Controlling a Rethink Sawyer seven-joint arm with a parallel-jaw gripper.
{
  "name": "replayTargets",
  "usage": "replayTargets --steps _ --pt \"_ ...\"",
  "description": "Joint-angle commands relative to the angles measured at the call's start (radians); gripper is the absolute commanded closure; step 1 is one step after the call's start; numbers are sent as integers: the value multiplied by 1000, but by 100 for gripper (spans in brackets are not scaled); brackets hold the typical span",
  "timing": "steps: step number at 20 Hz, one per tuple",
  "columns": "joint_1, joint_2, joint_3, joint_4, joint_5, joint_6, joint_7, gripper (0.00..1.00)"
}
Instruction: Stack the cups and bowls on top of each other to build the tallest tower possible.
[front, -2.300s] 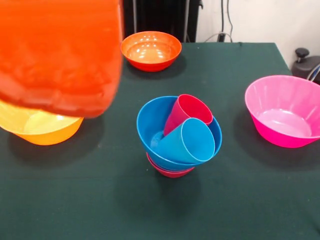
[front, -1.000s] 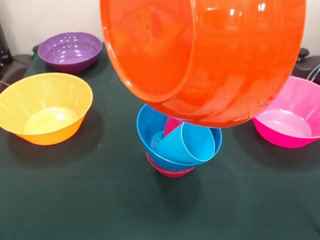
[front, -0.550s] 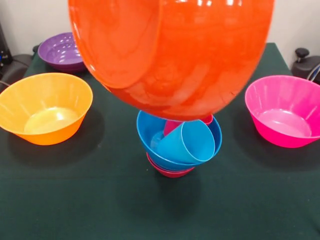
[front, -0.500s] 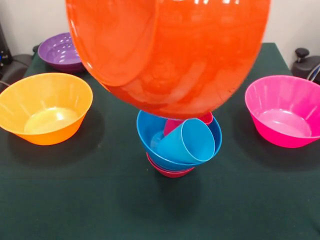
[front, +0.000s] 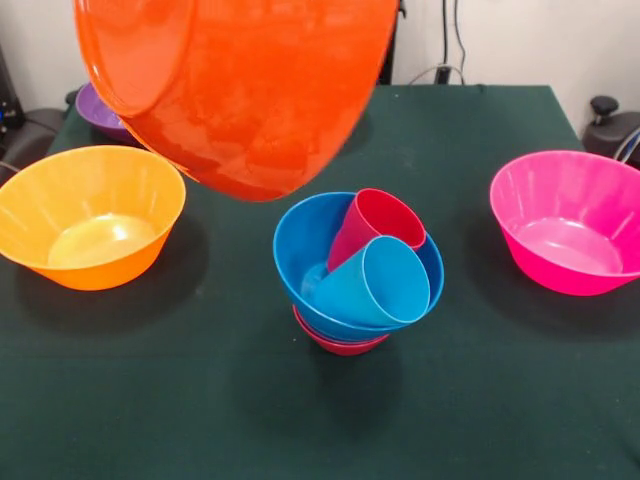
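Tower (front: 355, 290) at worktop (front: 200, 400) centre so far: mid-sized glossy blue plastic bowl (front: 300, 255) atop a small red bowl (front: 340, 343); inside lie the crimson tumbler (front: 375, 222) and light blue tumbler (front: 375, 282), both tipped, long axes slanting, mouths toward the camera – not truly stacked. A large glossy orange bowl (front: 240, 80) hangs tilted above-left of the tower, off-centre; gripper hidden, state cannot be told; yellow-orange (front: 90, 215), pink (front: 570, 220) and purple (front: 95, 110) bowls remain unstacked.
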Motion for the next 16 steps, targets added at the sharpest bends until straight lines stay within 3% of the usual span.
replayTargets --steps 1,16 --pt "47 123 94 107 131 -40 -136 100" --pt "56 303 157 63 371 -96 -111 100"
